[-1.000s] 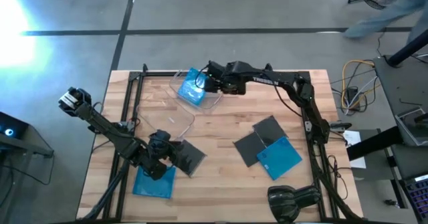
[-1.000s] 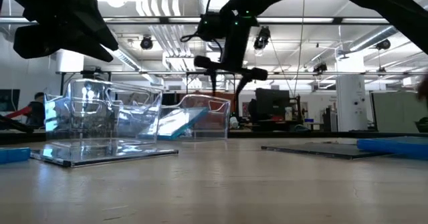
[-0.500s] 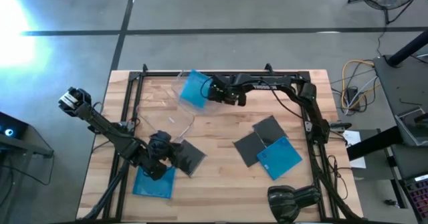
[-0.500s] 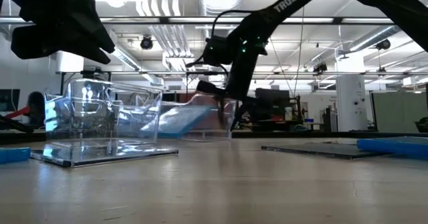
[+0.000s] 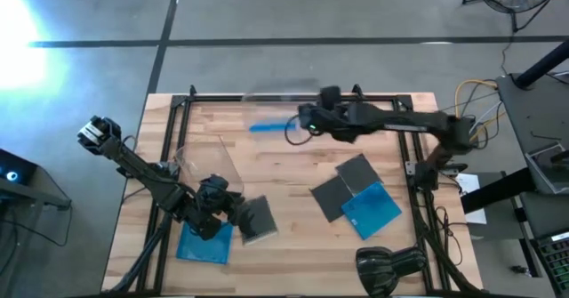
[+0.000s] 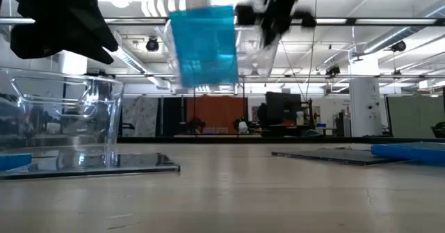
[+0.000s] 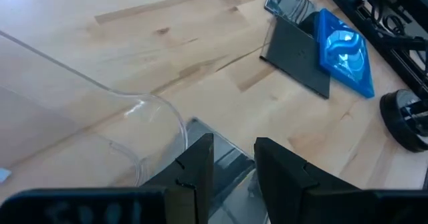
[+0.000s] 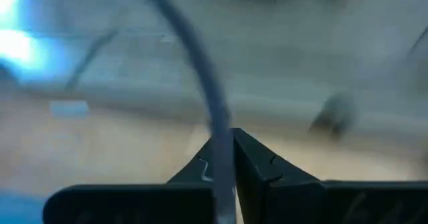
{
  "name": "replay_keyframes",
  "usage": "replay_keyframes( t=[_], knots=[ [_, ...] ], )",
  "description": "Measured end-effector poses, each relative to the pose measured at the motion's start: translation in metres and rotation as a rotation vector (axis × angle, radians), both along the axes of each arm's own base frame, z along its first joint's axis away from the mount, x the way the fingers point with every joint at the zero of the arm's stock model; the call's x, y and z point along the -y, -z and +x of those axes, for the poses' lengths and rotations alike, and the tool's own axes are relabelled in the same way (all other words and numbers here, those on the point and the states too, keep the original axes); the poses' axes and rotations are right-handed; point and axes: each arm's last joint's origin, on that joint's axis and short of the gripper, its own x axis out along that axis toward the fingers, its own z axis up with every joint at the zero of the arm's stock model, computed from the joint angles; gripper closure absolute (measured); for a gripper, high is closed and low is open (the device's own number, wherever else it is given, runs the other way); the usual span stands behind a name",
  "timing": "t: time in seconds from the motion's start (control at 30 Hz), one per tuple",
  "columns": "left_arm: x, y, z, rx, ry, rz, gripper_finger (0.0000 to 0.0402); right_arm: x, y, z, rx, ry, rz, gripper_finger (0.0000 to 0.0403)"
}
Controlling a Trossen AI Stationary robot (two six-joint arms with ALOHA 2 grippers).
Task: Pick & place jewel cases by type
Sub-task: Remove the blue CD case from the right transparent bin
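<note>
The right hand (image 5: 307, 120) is hanging over the desk (image 5: 293, 245) near 12 o'clock, pinched tight on the wall of a clear tray (image 6: 250, 52) that it is holding high in the air, tipped, with a blue jewel case (image 6: 203, 46) inside it. The left hand (image 5: 218, 202) is waiting at 7 o'clock beside a second clear tray (image 5: 200, 160) and a dark jewel case (image 5: 258, 220), its fingers narrowly apart with nothing seen between them. Another blue case (image 5: 204, 243) is lying just by it, and two dark cases (image 5: 356, 169) and a blue one (image 5: 372, 211) are resting at 4 o'clock. The sorting looks only just started; next, the lifted tray probably needs tipping until its case slides out.
</note>
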Motion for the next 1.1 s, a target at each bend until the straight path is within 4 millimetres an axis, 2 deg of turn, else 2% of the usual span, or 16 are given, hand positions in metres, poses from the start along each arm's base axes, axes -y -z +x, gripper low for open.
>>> replay_keyframes(
  t=[0.1,0.2,0.33,0.47,0.57,0.63,0.7,0.83,0.93,1.0,1.1],
  knots=[
    [0.001,-0.002,0.001,0.006,0.0,-0.004,0.0312,-0.033,-0.033,-0.013,-0.191,-0.008,-0.327,0.0395],
    [0.001,-0.006,0.002,0.016,0.0,-0.012,0.0312,-0.045,-0.043,-0.014,-0.359,-0.021,-0.432,0.0394],
    [0.003,-0.01,0.004,0.03,0.0,-0.023,0.0312,-0.038,-0.035,-0.008,-0.427,0.02,-0.454,0.0395],
    [0.003,-0.012,0.004,0.04,-0.003,-0.032,0.0312,-0.017,-0.022,0.001,-0.478,0.111,-0.469,0.0395],
    [0.004,-0.014,0.005,0.052,-0.005,-0.044,0.0312,0.013,-0.004,0.01,-0.463,-0.013,-0.289,0.0395],
    [0.005,-0.015,0.006,0.064,-0.004,-0.053,0.0312,0.036,0.008,0.014,-0.378,-0.15,-0.069,0.0395],
    [0.006,-0.015,0.006,0.067,-0.003,-0.057,0.0312,0.059,0.022,0.01,-0.295,-0.204,0.201,0.0395],
    [0.006,-0.016,0.006,0.078,-0.003,-0.067,0.0312,0.094,0.053,0.0,-0.32,-0.282,0.605,0.0395],
    [0.006,-0.016,0.006,0.079,-0.003,-0.063,0.0312,0.11,0.064,-0.001,-0.286,-0.418,0.76,0.0394],
    [0.006,-0.015,0.006,0.078,-0.003,-0.058,0.0312,0.114,0.064,0.0,-0.272,-0.498,0.773,0.0389],
    [0.006,-0.015,0.006,0.082,-0.008,-0.046,0.0312,0.114,0.068,0.003,-0.366,-0.552,0.731,0.0367]
  ],
)
